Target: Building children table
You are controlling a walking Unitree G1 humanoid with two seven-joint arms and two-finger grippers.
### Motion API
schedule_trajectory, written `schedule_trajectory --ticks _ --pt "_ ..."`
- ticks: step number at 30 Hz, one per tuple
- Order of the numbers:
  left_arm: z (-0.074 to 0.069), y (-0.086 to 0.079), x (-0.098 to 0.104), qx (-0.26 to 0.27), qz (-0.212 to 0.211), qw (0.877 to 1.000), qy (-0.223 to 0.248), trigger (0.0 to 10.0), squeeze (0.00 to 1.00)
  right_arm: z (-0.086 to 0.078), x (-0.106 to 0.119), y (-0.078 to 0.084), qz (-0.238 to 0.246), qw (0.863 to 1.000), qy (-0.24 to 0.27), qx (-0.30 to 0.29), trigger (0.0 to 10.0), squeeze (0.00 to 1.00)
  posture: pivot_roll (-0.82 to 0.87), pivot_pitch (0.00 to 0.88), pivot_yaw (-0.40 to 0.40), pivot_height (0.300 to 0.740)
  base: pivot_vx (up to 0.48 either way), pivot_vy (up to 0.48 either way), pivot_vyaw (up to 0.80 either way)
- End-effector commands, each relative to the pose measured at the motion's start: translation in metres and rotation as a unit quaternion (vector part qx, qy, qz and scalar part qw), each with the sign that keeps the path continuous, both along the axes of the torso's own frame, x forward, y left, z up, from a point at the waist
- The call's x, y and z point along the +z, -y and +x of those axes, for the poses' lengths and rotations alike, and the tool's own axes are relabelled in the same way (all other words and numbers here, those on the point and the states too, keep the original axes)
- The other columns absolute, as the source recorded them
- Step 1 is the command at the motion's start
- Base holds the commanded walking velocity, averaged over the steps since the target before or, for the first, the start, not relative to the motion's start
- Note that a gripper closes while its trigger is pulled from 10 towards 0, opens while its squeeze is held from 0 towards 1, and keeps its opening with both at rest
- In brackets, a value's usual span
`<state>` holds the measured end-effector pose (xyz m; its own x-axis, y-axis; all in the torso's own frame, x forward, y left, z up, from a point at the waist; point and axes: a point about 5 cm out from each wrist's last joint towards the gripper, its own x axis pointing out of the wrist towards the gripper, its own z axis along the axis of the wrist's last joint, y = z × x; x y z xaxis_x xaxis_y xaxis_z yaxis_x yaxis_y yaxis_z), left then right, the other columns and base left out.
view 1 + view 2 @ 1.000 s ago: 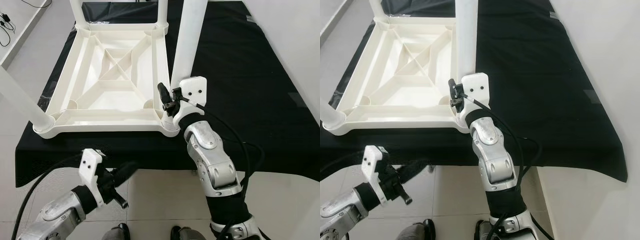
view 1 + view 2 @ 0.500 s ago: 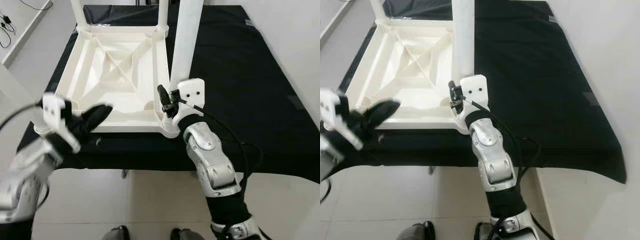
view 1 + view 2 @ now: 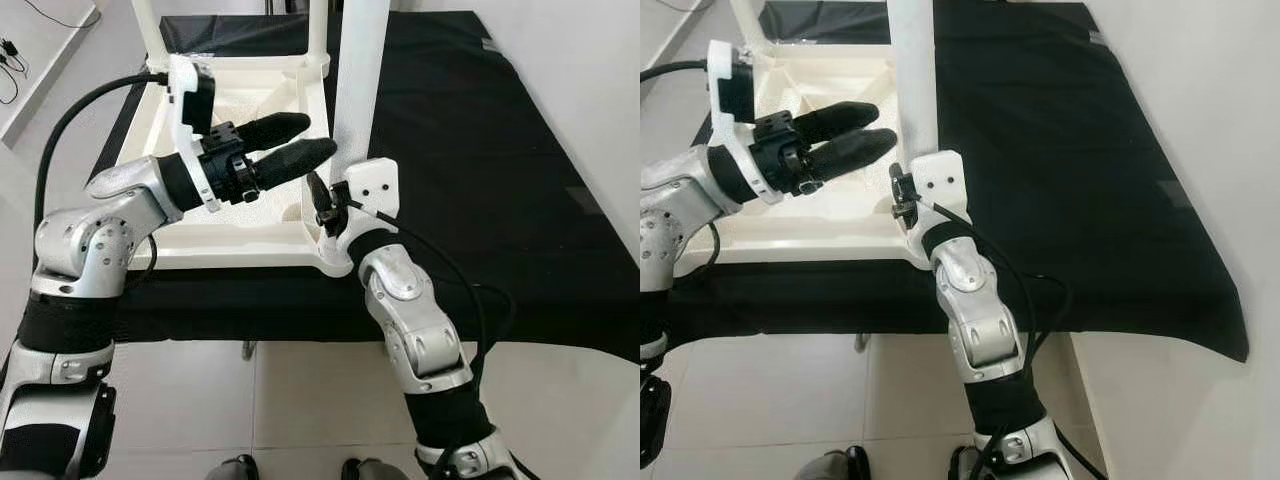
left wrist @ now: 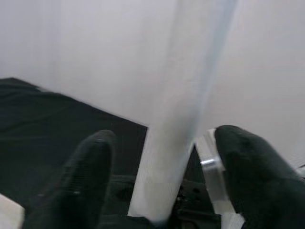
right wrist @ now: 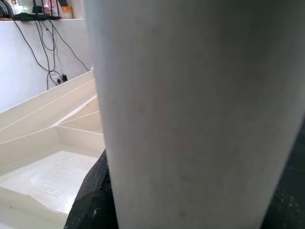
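Note:
A white plastic children's table (image 3: 230,250) lies upside down on a black cloth. Its near right leg (image 3: 358,80) stands upright in the corner socket. My right gripper (image 3: 338,205) is shut on that leg just above the socket; the right wrist view has the leg (image 5: 200,114) pressed against one black finger (image 5: 93,200). My left gripper (image 3: 315,136) hovers open above the table's underside, its tips pointing at the same leg from the left, close but apart. The left wrist view has the leg (image 4: 181,119) between both spread fingers (image 4: 86,176).
Two more legs stand at the far corners (image 3: 150,30) (image 3: 318,30). The black cloth (image 3: 480,150) stretches wide to the right of the table. A white wall (image 3: 600,80) runs along the right side. Tiled floor (image 3: 300,400) lies below the front edge, cables (image 3: 15,45) at far left.
My left arm has swung up from below the table edge to above the upturned table, its open fingers now pointing at the near right leg. The right gripper has kept its hold.

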<state>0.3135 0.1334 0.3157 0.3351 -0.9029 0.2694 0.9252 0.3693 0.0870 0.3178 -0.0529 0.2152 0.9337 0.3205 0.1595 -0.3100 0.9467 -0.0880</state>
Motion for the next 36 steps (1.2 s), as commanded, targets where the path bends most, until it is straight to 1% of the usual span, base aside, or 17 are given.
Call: schedule_trajectory --ticks 1,2,3,8,9,10,11,12,15,18,19,25,32,33,34,35,36 --pt "0.013 0.014 0.017 -0.047 0.014 0.999 0.001 10.0 1.0 -0.001 -0.049 -0.005 -0.025 0.993 -0.111 0.007 10.0 0.0 0.05 0.189 0.005 0.74 0.0 0.0 0.0" --pt "0.016 0.017 0.022 -0.058 0.016 0.998 0.001 10.0 1.0 -0.001 -0.049 -0.005 -0.024 0.994 -0.111 0.007 10.0 0.0 0.05 0.189 0.005 0.74 0.0 0.0 0.0" --pt "0.028 0.029 0.038 -0.063 0.042 0.997 0.019 10.0 1.0 -0.002 -0.048 -0.009 -0.02 0.994 -0.109 0.011 10.0 0.0 0.05 0.189 0.014 0.74 0.0 0.0 0.0" --pt "0.036 0.038 0.048 -0.065 0.065 0.995 0.036 10.0 1.0 -0.003 -0.048 -0.012 -0.018 0.994 -0.109 0.015 10.0 0.0 0.05 0.19 0.017 0.74 0.0 0.0 0.0" --pt "0.037 0.045 0.054 -0.078 0.076 0.993 0.046 10.0 0.06 -0.004 -0.048 -0.014 -0.017 0.994 -0.109 0.018 10.0 0.0 0.05 0.192 0.02 0.74 0.0 0.0 0.0" --pt "0.037 0.045 0.054 -0.078 0.076 0.993 0.046 10.0 0.06 -0.004 -0.048 -0.014 -0.017 0.994 -0.109 0.018 10.0 0.0 0.05 0.192 0.02 0.74 0.0 0.0 0.0" --pt "0.036 0.051 0.059 -0.09 0.082 0.991 0.053 10.0 0.0 -0.004 -0.049 -0.015 -0.016 0.994 -0.11 0.019 10.0 0.0 0.05 0.192 0.022 0.74 0.0 0.0 0.0" --pt "0.034 0.06 0.067 -0.107 0.091 0.988 0.066 10.0 0.0 -0.004 -0.049 -0.016 -0.016 0.994 -0.11 0.021 10.0 0.0 0.05 0.193 0.024 0.74 0.0 0.0 0.0" --pt "0.033 0.066 0.071 -0.116 0.095 0.986 0.073 10.0 0.0 -0.004 -0.048 -0.017 -0.015 0.994 -0.109 0.021 10.0 0.0 0.05 0.192 0.025 0.74 0.0 0.0 0.0" --pt "0.035 0.074 0.077 -0.128 0.112 0.981 0.089 10.0 0.0 -0.003 -0.047 -0.018 -0.013 0.994 -0.108 0.021 10.0 0.0 0.05 0.192 0.027 0.74 0.0 0.0 0.0" --pt "0.036 0.076 0.079 -0.13 0.116 0.98 0.094 0.0 0.0 -0.003 -0.047 -0.018 -0.013 0.994 -0.108 0.021 10.0 0.0 0.05 0.191 0.028 0.74 0.0 0.0 0.0" --pt "0.034 0.083 0.081 -0.142 0.127 0.975 0.112 0.0 0.0 -0.002 -0.048 -0.017 -0.013 0.994 -0.107 0.019 10.0 0.0 0.06 0.188 0.028 0.74 0.0 0.0 0.0" --pt "0.031 0.086 0.079 -0.153 0.131 0.973 0.114 0.0 0.0 0.0 -0.046 -0.014 -0.015 0.994 -0.102 0.019 10.0 0.0 0.05 0.185 0.025 0.74 0.0 0.0 0.0" --pt "0.032 0.088 0.078 -0.157 0.132 0.972 0.116 0.0 0.0 0.003 -0.043 -0.013 -0.019 0.995 -0.091 0.037 10.0 0.07 0.06 0.182 0.024 0.74 0.0 0.0 0.0" --pt "0.032 0.088 0.078 -0.157 0.132 0.972 0.116 0.0 0.0 0.003 -0.043 -0.013 -0.019 0.995 -0.091 0.037 10.0 0.07 0.06 0.182 0.024 0.74 0.0 0.0 0.0" --pt "0.032 0.089 0.078 -0.16 0.131 0.971 0.116 0.0 0.0 0.009 -0.033 -0.007 -0.014 0.996 -0.067 0.048 10.0 1.0 0.05 0.183 0.023 0.74 0.0 0.0 0.0" --pt "0.032 0.089 0.078 -0.16 0.131 0.971 0.116 0.0 0.0 0.009 -0.033 -0.007 -0.014 0.996 -0.067 0.048 10.0 1.0 0.05 0.183 0.023 0.74 0.0 0.0 0.0"
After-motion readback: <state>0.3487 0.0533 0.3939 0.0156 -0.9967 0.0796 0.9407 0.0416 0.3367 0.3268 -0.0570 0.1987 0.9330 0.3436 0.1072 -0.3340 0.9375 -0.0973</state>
